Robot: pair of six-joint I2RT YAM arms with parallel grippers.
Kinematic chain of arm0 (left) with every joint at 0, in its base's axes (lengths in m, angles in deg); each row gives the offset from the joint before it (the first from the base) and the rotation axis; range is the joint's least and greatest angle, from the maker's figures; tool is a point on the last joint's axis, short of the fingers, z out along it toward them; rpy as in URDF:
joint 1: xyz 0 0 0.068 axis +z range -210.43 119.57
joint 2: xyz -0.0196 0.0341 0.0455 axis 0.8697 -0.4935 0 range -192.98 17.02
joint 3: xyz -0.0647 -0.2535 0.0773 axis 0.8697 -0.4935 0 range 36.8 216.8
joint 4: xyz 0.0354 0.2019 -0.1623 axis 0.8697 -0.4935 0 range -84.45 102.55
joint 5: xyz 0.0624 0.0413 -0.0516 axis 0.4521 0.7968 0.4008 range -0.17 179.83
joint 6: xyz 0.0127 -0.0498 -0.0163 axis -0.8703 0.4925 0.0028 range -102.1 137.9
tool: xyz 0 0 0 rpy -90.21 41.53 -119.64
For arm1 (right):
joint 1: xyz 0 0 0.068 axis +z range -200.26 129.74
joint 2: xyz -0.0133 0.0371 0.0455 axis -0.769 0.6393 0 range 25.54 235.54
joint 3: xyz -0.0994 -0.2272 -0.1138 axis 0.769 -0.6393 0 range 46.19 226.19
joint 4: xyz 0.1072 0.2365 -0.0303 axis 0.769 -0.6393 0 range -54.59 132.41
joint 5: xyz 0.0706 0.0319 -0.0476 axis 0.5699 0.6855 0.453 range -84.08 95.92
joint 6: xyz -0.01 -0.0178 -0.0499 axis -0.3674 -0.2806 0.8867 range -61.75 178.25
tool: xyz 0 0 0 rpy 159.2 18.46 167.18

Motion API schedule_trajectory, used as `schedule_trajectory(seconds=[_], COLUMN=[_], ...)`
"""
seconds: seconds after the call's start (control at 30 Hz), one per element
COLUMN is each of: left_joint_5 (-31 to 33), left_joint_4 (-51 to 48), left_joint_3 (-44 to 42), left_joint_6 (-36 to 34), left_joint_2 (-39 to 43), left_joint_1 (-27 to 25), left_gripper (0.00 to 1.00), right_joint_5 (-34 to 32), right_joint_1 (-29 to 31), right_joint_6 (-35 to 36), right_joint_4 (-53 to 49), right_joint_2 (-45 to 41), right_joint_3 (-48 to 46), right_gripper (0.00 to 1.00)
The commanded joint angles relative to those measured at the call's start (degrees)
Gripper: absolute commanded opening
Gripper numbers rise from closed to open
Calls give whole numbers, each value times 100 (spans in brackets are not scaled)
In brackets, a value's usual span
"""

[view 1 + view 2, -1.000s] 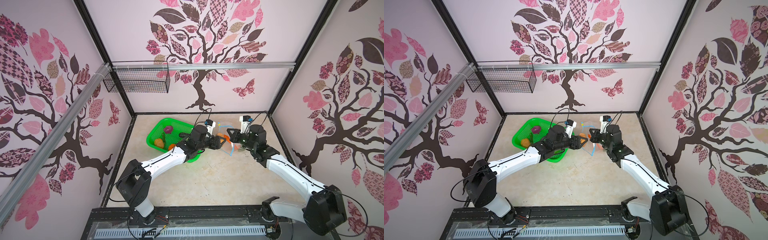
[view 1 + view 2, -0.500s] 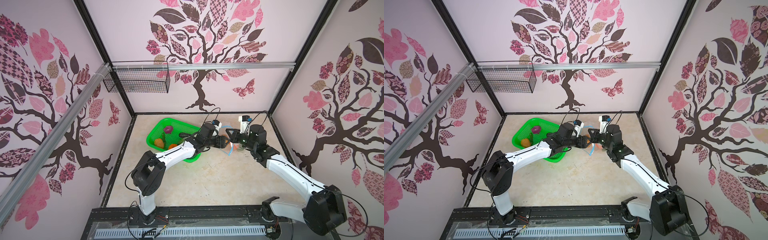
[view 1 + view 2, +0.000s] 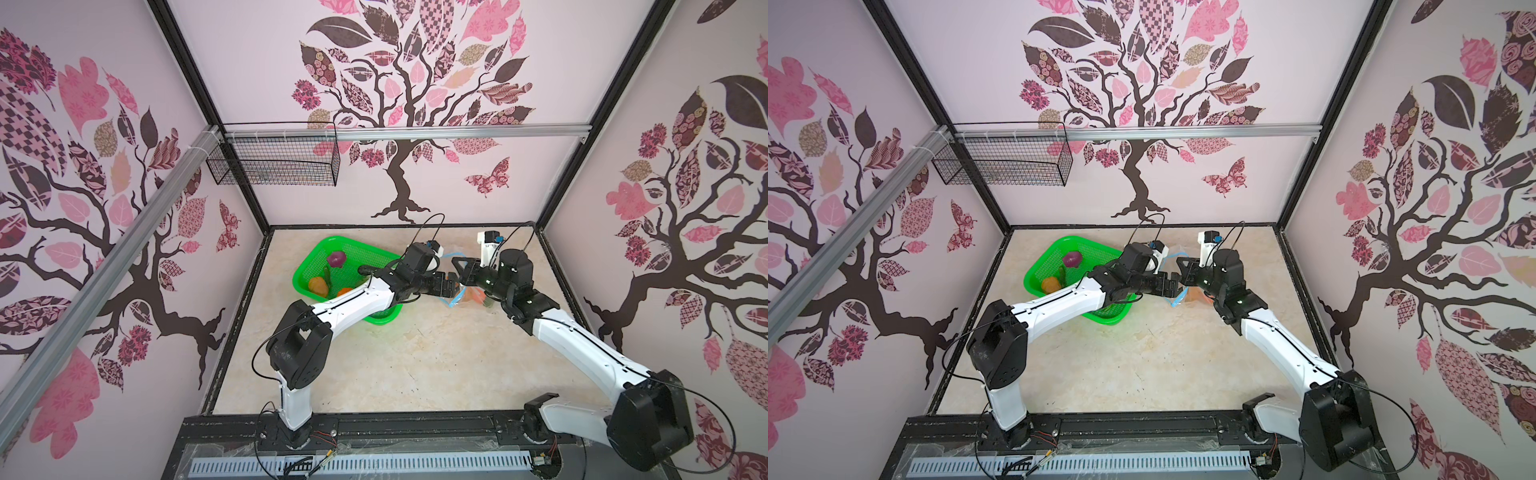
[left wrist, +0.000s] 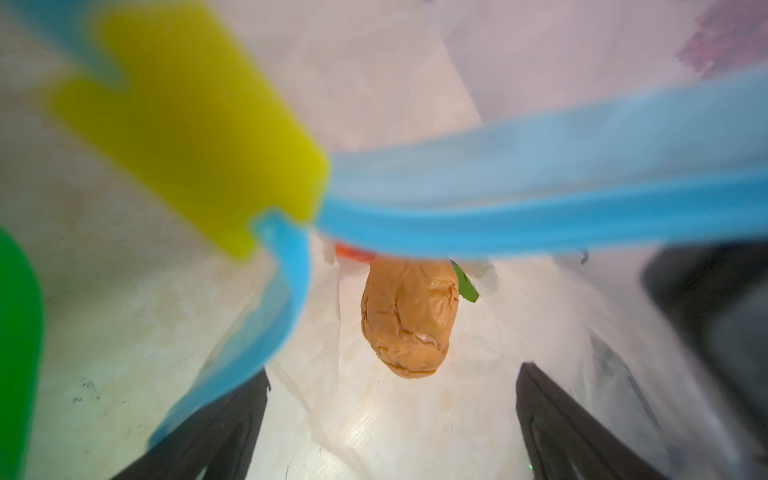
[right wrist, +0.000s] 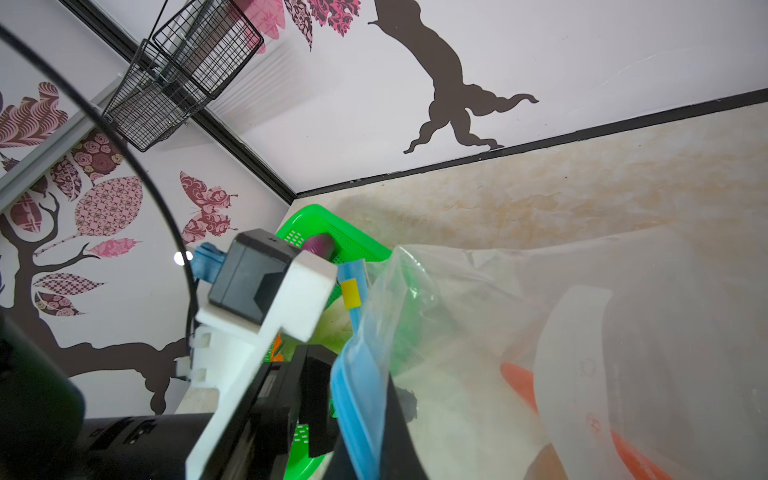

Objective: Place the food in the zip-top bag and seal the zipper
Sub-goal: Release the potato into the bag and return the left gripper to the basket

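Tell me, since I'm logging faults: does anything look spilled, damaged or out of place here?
Nothing stands out. No food lies loose on the table: a potato lies inside the bag, and other pieces sit in the basket. The bag is crinkled, but no tear shows.

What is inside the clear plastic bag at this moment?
Inside the clear crinkly plastic bag lies a tan toy potato. Beyond it an orange piece and a green leaf tip show; the light blue zipper strip covers the rest of them.

Beige marbled tabletop (image 3: 415, 357): green mesh basket (image 3: 308, 261) far-left, zip-top bag (image 5: 498, 282) resting beside.
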Motion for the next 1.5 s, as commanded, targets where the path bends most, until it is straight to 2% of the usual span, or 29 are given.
schedule_trajectory(seconds=[0.0, 0.2, 0.33, 0.43, 0.73, 0.8, 0.97, 1.17, 1.33, 1.47], left_joint_5=[269, 943, 1304, 1441, 2961, 2990, 2567, 2472, 2540, 2746], left_joint_4=[-147, -249, -375, -538, -1646, -1871, -2451, -2618, -2399, -2297], left_joint_3=[-124, -643, -842, -912, -576, -467, -266, -254, -225, -106], left_joint_6=[-153, -331, -455, -538, -1142, -1136, -1177, -1127, -874, -714], left_joint_2=[584, 1216, 1461, 1519, 1279, 1201, 1043, 954, 639, 196], left_joint_1=[-14, 158, 470, 767, 1309, 1508, 2245, 3092, 3523, 3665], left_gripper=[96, 97, 97, 97, 98, 98, 98, 98, 98, 98], right_joint_5=[-94, -160, -175, -180, -230, -254, -368, -472, -470, -490], right_joint_1=[-23, -31, -39, -36, -41, -41, -45, -41, -43, -40], right_joint_6=[22, 33, 31, 39, 88, 108, 188, 242, 226, 242], right_joint_4=[-3, -11, -15, -7, -28, -44, -108, -109, -90, -81], right_joint_2=[-33, -6, -15, -23, -41, -49, -135, -199, -168, -190], right_joint_3=[100, 91, 91, 85, 87, 91, 99, 75, 73, 65], right_gripper=[0, 0, 0, 0, 0, 0, 0, 0, 0, 0])
